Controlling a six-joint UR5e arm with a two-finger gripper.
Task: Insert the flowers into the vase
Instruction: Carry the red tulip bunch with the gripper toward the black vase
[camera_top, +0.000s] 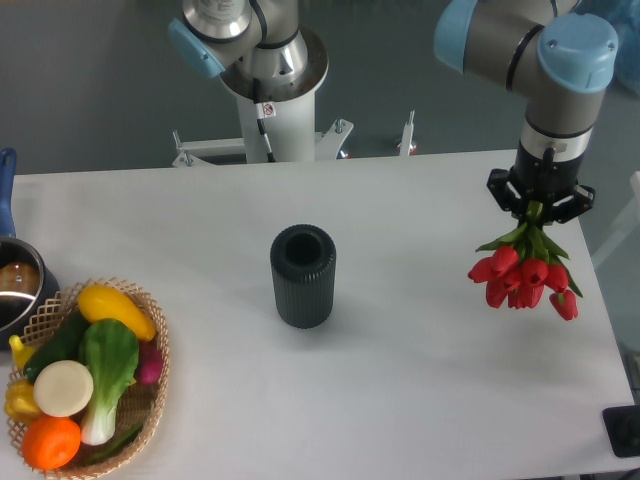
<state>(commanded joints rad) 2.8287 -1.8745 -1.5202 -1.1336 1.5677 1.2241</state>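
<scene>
The flowers (524, 277) are being held by the stems, buds down, by the fingers (540, 210) at right of frame, clear of the table (420, 380). The vase (302, 277) is standing upright at centre, well apart. Grasp done; carrying over, reorienting, inserting are being left.

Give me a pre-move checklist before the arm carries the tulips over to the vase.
1. Grip on the flowers: ok, the gripper is shut on the stems and the bunch hangs clear of the table.
2. Flower orientation: not ok, buds point down, stems up in the jaws.
3. Vase upright, mouth open: ok.
4. Vase interior empty: cannot tell, the mouth is dark.
5. Path from flowers to vase: ok, bare table between them.
6. Wicker basket and pot clear of the vase: ok, both apart at the table's other end.
</scene>
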